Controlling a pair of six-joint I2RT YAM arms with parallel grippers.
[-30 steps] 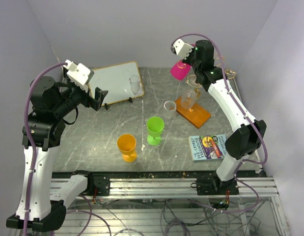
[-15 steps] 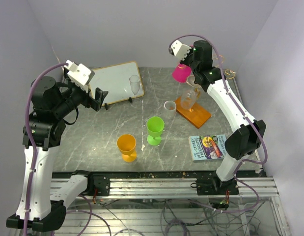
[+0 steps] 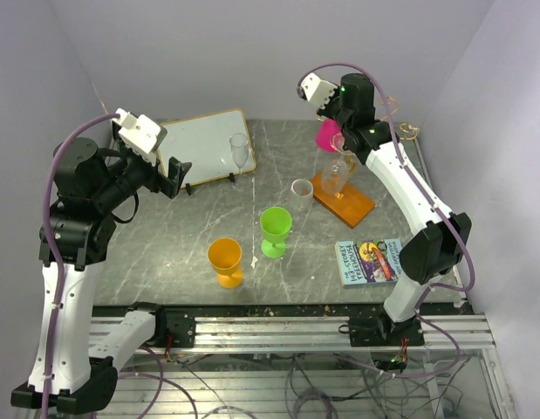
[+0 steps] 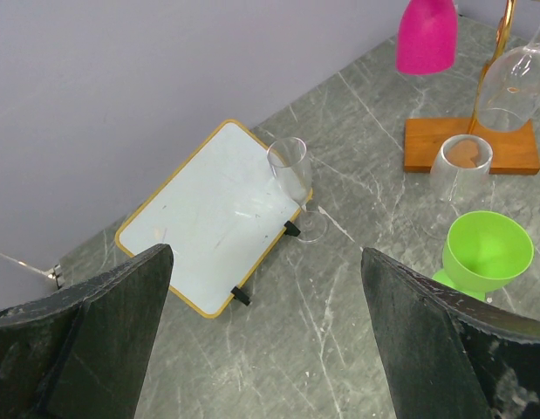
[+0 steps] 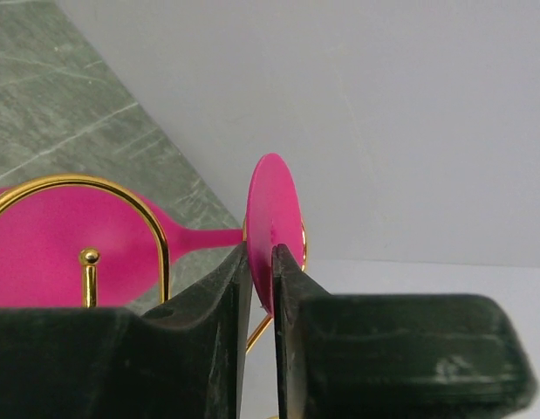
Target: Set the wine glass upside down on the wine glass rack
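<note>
Arms raised: white left arm [image 3: 62, 292] bent back, white right arm [image 3: 416, 194] reaching far.
Black left gripper [image 4: 265, 262] gapes wide; black right gripper [image 5: 262, 262] a sliver apart.

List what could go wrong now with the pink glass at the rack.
The right fingers pinch only the foot of the pink wine glass; if its stem is not seated on the wine glass rack, letting go may drop it.
A swinging bowl could knock the clear glass hanging beside it.
</note>
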